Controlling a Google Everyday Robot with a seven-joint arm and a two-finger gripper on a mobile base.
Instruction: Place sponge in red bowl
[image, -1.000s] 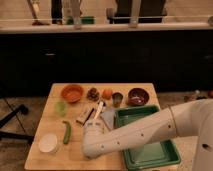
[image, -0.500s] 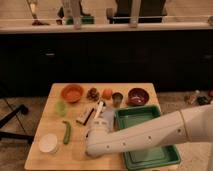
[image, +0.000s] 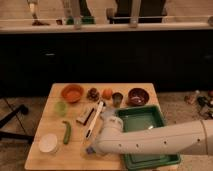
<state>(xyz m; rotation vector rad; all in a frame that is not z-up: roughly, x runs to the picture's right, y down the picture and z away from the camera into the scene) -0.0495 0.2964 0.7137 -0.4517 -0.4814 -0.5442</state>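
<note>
While a white bowl (image: 48, 143) sits near the tabletop's (image: 75, 159) front left corner, the gripper (image: 93, 148) hangs low by the front edge, fingers hidden, so their state cannot be told. A small blue piece there may be the sponge (image: 90, 149). Farther right, the red bowl (image: 138, 96) stands near the back right corner.

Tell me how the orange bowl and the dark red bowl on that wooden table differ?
The orange bowl sits at the table's back left; the dark red bowl sits at the back right, just behind the green tray. The orange one looks wider, shallower and brighter; the red one looks deeper and darker inside. Both are round, upright and seem empty. The robot's gripper is low at the table's front, far from both.
</note>
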